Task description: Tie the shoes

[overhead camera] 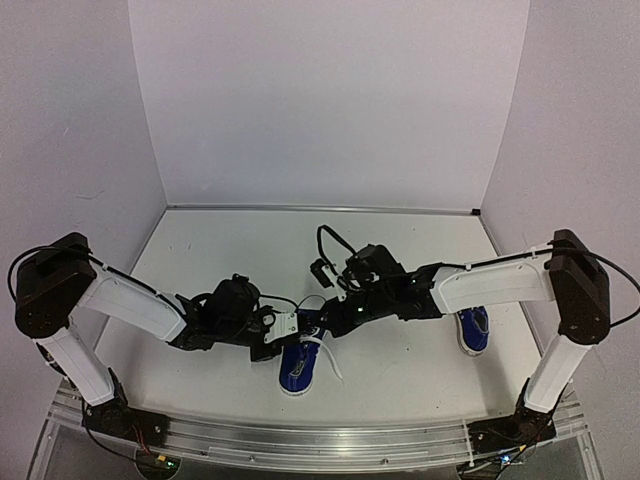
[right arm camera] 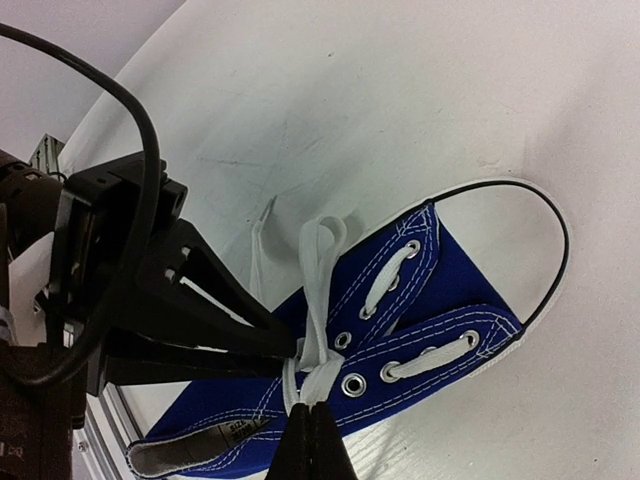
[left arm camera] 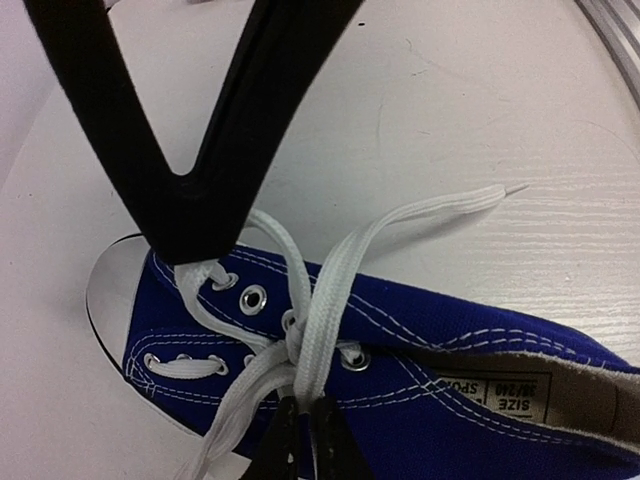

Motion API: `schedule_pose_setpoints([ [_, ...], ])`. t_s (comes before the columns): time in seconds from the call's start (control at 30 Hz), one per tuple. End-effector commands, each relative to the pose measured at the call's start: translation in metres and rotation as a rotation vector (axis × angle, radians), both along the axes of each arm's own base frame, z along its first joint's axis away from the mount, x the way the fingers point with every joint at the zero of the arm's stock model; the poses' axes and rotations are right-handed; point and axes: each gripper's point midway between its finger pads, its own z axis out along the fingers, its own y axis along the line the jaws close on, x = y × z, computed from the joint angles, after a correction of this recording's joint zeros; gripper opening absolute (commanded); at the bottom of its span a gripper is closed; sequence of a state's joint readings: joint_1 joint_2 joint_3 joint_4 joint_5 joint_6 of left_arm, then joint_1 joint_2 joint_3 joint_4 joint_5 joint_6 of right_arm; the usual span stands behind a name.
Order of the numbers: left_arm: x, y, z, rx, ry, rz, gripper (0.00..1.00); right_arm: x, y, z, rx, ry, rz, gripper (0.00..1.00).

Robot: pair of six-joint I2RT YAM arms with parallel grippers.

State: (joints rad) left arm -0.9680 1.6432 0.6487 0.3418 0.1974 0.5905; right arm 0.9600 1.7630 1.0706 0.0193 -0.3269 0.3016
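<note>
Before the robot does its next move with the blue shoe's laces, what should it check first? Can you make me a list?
1. Pinch of the left gripper on the laces where they cross: ok.
2. Grip of the right gripper: shut, with its tips at the laces, but really holding one: cannot tell.
3. Bow made: not ok. The laces are only crossed, and a lace end lies loose on the table.
4. The shoe sitting on its sole: ok.
5. The other shoe away from both grippers: ok.
</note>
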Motion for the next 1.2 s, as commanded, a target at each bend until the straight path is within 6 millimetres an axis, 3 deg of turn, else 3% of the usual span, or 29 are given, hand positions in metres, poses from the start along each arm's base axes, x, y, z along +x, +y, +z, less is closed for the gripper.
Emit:
schedule_pose_setpoints([
  [0.0, 0.007, -0.015, 0.034, -0.087, -0.056, -0.003, 0.02, 0.004, 0.006, 0.008, 0.037, -0.008, -0.001, 0.00],
  [0.3, 0.008, -0.024, 0.053, -0.125, -0.094, 0.010, 0.02, 0.002, 0.008, 0.007, 0.042, 0.002, 0.006, 0.00],
  [0.43, 0.010, -0.022, 0.049, -0.098, -0.090, 0.021, 0.23, 0.002, 0.007, 0.007, 0.041, 0.002, 0.007, 0.00],
  [0.53, 0.007, -0.016, 0.048, -0.080, -0.098, 0.015, 0.28, 0.002, 0.007, 0.008, 0.043, -0.001, 0.007, 0.00],
  [0.73, -0.002, -0.005, 0.059, -0.088, -0.128, -0.009, 0.27, 0.002, 0.007, 0.007, 0.041, 0.002, 0.008, 0.00],
  [1.17, 0.005, -0.005, 0.028, 0.025, -0.108, -0.050, 0.20, 0.001, 0.009, 0.006, 0.044, 0.009, 0.013, 0.00],
])
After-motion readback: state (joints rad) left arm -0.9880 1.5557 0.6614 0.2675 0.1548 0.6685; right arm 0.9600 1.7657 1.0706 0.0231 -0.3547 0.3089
